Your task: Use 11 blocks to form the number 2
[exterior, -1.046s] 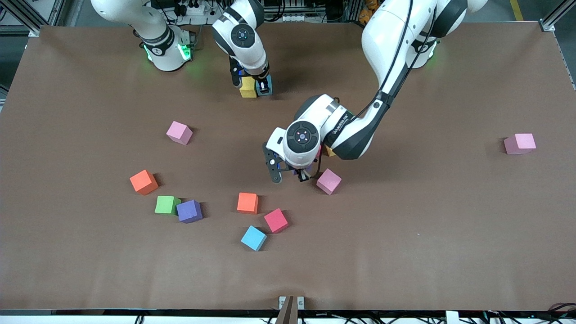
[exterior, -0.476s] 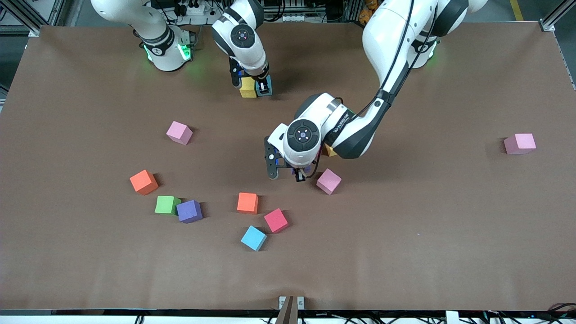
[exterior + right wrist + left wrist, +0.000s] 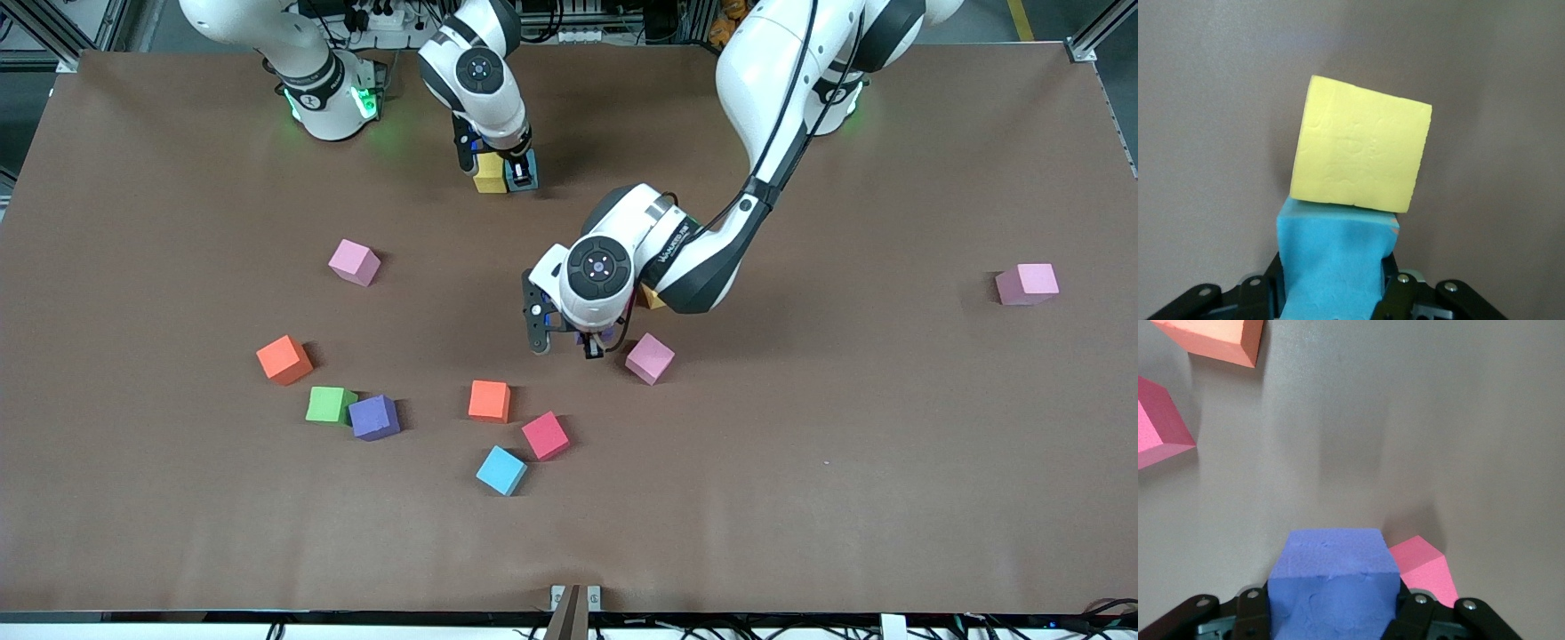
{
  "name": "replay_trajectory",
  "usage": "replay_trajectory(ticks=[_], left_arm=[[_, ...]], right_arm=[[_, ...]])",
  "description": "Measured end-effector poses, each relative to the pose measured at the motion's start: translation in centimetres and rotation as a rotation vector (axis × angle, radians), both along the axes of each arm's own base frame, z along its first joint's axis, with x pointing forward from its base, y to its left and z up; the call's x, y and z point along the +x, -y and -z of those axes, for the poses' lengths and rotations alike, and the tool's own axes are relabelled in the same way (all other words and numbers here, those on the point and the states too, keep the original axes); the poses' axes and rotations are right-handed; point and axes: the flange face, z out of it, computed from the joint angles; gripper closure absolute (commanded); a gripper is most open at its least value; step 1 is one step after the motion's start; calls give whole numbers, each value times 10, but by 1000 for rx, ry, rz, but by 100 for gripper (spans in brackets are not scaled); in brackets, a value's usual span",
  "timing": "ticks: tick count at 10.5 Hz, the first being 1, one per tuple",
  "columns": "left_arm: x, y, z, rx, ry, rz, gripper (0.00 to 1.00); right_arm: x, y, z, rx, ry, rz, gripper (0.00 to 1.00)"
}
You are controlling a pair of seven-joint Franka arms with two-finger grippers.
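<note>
the right gripper (image 3: 495, 169) gripped a light blue block (image 3: 1331, 260) touching the yellow block (image 3: 488, 172), likely starting the 2; the left gripper (image 3: 571, 342), farther toward the camera, clasped a purple block (image 3: 1331, 583), probably next.

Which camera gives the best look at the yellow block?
The right wrist view: the yellow block is large near its middle. The front view shows it small, partly under the right arm; the left wrist view misses it.
</note>
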Motion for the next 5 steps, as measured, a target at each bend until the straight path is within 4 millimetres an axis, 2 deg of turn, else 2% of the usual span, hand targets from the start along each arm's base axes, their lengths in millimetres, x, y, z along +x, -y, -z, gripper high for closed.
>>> replay_trajectory(ticks=[1,2,4,5], left_arm=[[0,0,0,0,0,1,100],[0,0,0,0,0,1,100],[0,0,0,0,0,1,100],[0,0,0,0,0,1,100]], right_arm=[[3,1,0,0,0,7,37],[6,3,1,0,1,15,22],[9,6,4,-4,-1,22,0],[9,6,5,-6,-2,21,0]])
